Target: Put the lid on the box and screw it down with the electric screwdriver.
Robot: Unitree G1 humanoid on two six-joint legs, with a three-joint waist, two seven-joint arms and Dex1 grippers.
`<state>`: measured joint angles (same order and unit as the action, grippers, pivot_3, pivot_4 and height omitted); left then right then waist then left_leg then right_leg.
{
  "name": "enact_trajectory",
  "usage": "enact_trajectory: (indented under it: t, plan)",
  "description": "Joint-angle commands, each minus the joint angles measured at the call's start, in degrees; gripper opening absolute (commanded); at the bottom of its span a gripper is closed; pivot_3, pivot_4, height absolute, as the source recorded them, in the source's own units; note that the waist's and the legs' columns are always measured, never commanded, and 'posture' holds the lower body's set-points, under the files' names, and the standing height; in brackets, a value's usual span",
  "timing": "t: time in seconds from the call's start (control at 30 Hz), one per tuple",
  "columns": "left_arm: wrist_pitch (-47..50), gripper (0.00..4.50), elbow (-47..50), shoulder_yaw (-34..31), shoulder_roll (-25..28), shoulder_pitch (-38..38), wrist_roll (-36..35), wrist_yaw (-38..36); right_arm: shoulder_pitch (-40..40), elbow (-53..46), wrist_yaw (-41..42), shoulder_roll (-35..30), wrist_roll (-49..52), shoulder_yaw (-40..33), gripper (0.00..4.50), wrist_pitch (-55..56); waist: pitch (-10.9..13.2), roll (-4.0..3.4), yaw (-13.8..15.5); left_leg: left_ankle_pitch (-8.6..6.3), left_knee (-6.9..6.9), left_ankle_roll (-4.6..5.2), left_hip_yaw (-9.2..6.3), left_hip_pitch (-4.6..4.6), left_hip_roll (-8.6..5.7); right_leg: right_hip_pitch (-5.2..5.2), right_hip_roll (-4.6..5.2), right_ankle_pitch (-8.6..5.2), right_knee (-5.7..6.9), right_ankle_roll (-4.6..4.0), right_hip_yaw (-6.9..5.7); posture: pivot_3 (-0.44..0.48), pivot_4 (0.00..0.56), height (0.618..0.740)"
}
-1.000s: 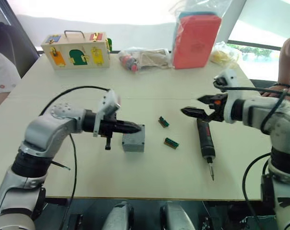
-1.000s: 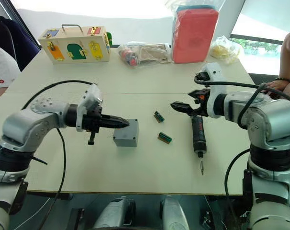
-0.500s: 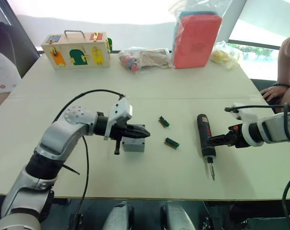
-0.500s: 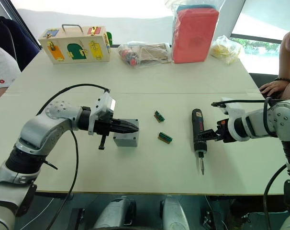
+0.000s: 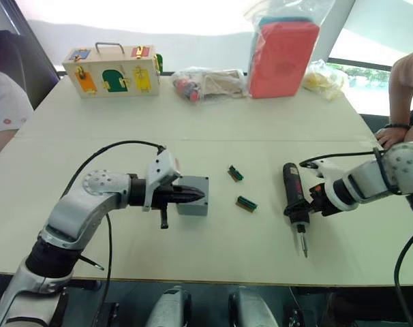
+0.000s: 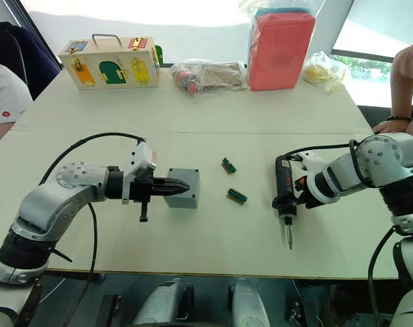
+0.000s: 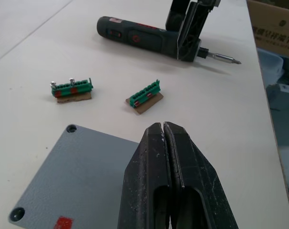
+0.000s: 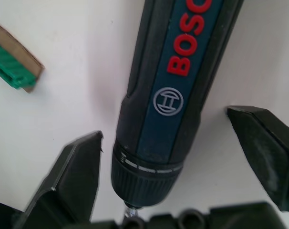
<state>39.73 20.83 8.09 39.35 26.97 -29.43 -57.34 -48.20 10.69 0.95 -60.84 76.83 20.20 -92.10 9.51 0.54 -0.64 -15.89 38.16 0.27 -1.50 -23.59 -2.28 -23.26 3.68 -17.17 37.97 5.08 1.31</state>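
Right wrist view: my right gripper [image 8: 175, 157] stands wide, its two fingers [image 8: 73, 169] straddling the screwdriver [image 8: 175, 95] near the chuck end, not yet closed. The screwdriver lies flat on the table [image 5: 213, 129], toward its right edge, bit pointing at the near edge. The box [image 6: 181, 187] sits near the table's middle with the lid [image 7: 68, 181] already on it, corner holes visible. My left gripper [image 5: 189, 196] is pinched narrow, holding nothing, over the lid; contact cannot be told. Two green connectors [image 5: 239, 188] lie between box and screwdriver. To grasp well, I judge I should centre the body between both fingers, close evenly so the tool does not roll, and grip at the thick barrel rather than the chuck, keeping the bit free.
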Motion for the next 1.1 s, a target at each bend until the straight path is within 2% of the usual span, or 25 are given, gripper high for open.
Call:
enact_trajectory:
  t: [0.03,0.13,0.2,0.33,0.43,0.53,0.63,0.7,0.77,0.83,0.97,1.1]
  plan:
    - [0.9,0.0,2.3,-2.5,-0.8,0.1,-2.3,1.2,0.9,3.8,-3.6,2.1,0.8,0.2,3.1,-0.4,-0.1,0.17,0.0,0.0,0.0,0.0,0.0,0.01,0.0,0.03,0.0,0.0,0.0,0.0,0.0,0.0,0.15,0.738]
    - [0.9,0.0,1.8,-2.7,-1.0,0.2,-2.4,1.9,1.2,4.1,-5.4,3.5,-0.1,-0.4,2.05,-0.4,-0.1,0.28,0.0,0.0,0.0,0.0,-0.01,0.03,0.0,0.06,0.0,0.0,0.0,0.0,-0.01,0.0,0.15,0.738]
    - [0.9,0.0,1.6,-2.7,-0.8,0.2,-2.4,2.0,1.6,5.3,-6.6,3.5,-0.2,-1.0,1.79,-0.4,-0.2,0.34,-0.2,0.0,0.0,0.0,-0.02,0.05,0.01,0.07,-0.01,0.0,0.0,0.0,-0.01,0.0,0.15,0.738]
    - [0.8,0.0,0.4,-2.6,-0.4,0.4,-2.7,1.2,0.3,8.3,-8.5,3.1,-1.2,-5.2,1.79,-0.4,-0.2,0.35,-0.1,0.0,0.0,0.0,-0.01,0.08,0.01,0.11,-0.02,0.0,-0.01,0.0,-0.01,0.0,0.15,0.738]
    - [-0.1,0.0,-3.2,-3.0,0.1,2.0,-2.4,-0.1,-4.2,7.7,-8.0,4.7,-7.4,-11.0,1.79,0.1,-0.2,0.32,-0.1,0.0,0.06,0.0,0.02,0.08,0.0,0.16,-0.01,0.0,-0.03,0.0,0.0,0.0,0.15,0.738]
    - [-1.6,0.0,-7.5,-2.5,0.8,4.2,-1.0,-1.7,-8.7,7.5,-5.1,5.4,-14.5,-13.6,1.79,6.2,0.0,0.03,-0.1,0.0,0.06,0.0,0.07,0.01,-0.01,0.01,0.0,0.0,0.0,0.0,0.02,0.0,0.15,0.738]
    - [-4.3,0.0,-11.1,-1.0,1.4,6.1,1.7,-3.1,-11.3,5.5,1.3,6.5,-18.3,-15.5,1.79,10.6,0.0,-0.02,-0.1,0.01,0.01,-0.01,0.07,-0.37,0.0,-0.46,-0.08,0.0,0.11,0.01,0.01,0.0,0.15,0.738]
    - [-4.7,0.0,-13.8,-0.8,1.5,7.6,2.0,-4.8,-11.2,1.6,3.4,10.9,-19.0,-21.6,1.79,19.9,0.0,-0.01,-0.4,0.05,0.0,-0.07,0.07,-0.73,0.03,-0.84,-0.11,0.01,0.16,0.01,0.01,0.0,0.15,0.738]
    - [-4.7,0.0,-16.2,-0.5,1.8,8.9,2.5,-6.3,-8.1,-7.2,7.9,13.7,-20.8,-24.8,1.79,29.1,0.0,0.0,-0.5,0.05,-0.02,-0.09,0.08,-0.8,0.08,-0.92,-0.13,0.01,0.15,0.01,0.01,0.0,0.15,0.738]
    - [-5.2,0.0,-18.3,0.3,2.0,10.1,4.4,-6.6,-3.6,-15.1,12.2,16.2,-24.2,-24.1,1.79,36.0,0.0,-0.03,-0.4,0.07,-0.01,-0.1,0.13,-0.9,0.08,-1.1,-0.14,0.01,0.25,0.03,0.04,0.0,0.15,0.738]
    - [-3.3,0.0,-18.2,1.3,1.8,11.5,5.0,-7.3,1.6,-24.2,14.7,28.7,-18.2,-27.9,1.79,41.7,0.0,0.06,-0.2,0.09,0.03,-0.14,0.06,-0.92,0.04,-1.06,-0.1,0.02,0.31,0.04,-0.01,0.0,0.15,0.738]
    - [-0.7,0.0,-15.7,1.6,2.5,10.7,4.4,-8.1,6.2,-29.6,16.4,36.8,-23.1,-24.3,1.79,47.9,0.0,0.06,0.0,0.1,0.21,-0.16,0.03,-0.92,-0.01,-1.01,-0.06,0.09,0.39,0.11,0.01,0.0,0.15,0.738]
